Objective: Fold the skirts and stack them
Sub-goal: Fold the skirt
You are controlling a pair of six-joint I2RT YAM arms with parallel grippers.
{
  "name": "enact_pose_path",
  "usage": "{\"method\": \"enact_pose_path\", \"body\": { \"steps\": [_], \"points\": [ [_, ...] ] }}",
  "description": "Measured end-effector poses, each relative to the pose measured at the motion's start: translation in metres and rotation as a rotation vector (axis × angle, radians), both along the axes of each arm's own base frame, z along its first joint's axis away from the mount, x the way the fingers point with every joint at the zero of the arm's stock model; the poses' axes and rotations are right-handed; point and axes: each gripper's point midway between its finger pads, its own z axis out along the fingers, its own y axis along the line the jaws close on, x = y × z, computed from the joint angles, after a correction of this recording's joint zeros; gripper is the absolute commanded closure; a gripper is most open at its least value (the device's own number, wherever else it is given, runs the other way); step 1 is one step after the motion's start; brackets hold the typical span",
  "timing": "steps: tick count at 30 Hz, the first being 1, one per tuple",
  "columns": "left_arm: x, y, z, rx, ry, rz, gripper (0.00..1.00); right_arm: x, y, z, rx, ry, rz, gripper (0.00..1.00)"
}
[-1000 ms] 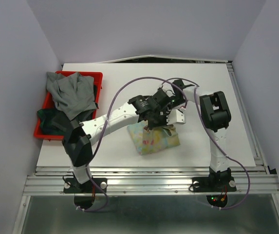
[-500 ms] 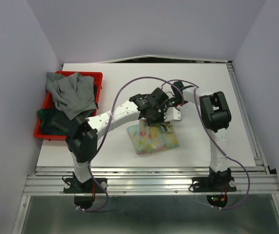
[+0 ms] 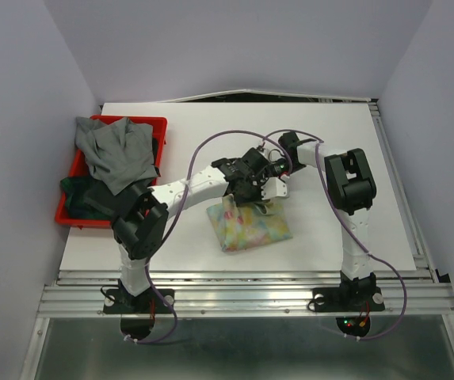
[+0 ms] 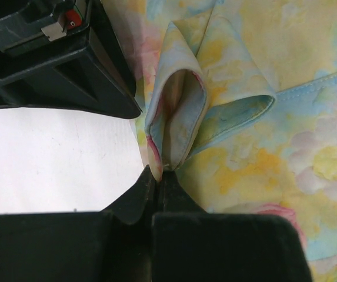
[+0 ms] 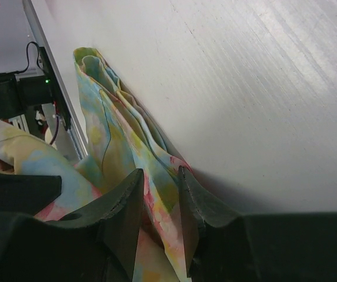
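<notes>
White table [image 3: 353, 142], floral skirt [image 3: 252, 227] fold pinched in left end effector [image 4: 157, 174]

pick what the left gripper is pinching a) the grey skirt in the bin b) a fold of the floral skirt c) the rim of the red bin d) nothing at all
b: in the left wrist view the left gripper is shut on a raised fold of the floral skirt.
</notes>
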Motion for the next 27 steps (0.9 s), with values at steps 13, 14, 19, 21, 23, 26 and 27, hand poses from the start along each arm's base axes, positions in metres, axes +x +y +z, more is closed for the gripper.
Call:
{"method": "enact_pose_path", "body": {
  "steps": [13, 14, 19, 21, 23, 26, 27],
  "points": [
    [0.019, 0.008, -0.016, 0.018, -0.03, 0.045, 0.5, -0.001, -0.001, 0.0, -0.008, 0.007, -0.001, 0.64],
    [0.02, 0.008, -0.015, 0.017, -0.029, 0.049, 0.46, -0.001, -0.001, 0.0, -0.009, 0.009, -0.001, 0.64],
    [0.024, 0.005, -0.003, 0.0, -0.033, 0.082, 0.45, -0.002, -0.002, -0.001, -0.018, 0.015, -0.005, 0.64],
    [0.027, 0.002, 0.012, -0.027, -0.05, 0.103, 0.45, -0.001, -0.002, 0.0, -0.027, 0.016, -0.008, 0.62],
    [0.029, 0.002, 0.03, -0.066, -0.062, 0.141, 0.45, 0.002, -0.002, 0.001, -0.041, 0.014, -0.013, 0.61],
    [0.026, 0.006, 0.066, -0.159, -0.064, 0.203, 0.45, 0.011, 0.0, 0.007, -0.058, -0.007, -0.024, 0.58],
    [0.023, 0.007, 0.077, -0.192, -0.054, 0.224, 0.43, 0.019, 0.0, 0.011, -0.075, -0.034, -0.033, 0.56]
  ]
}}
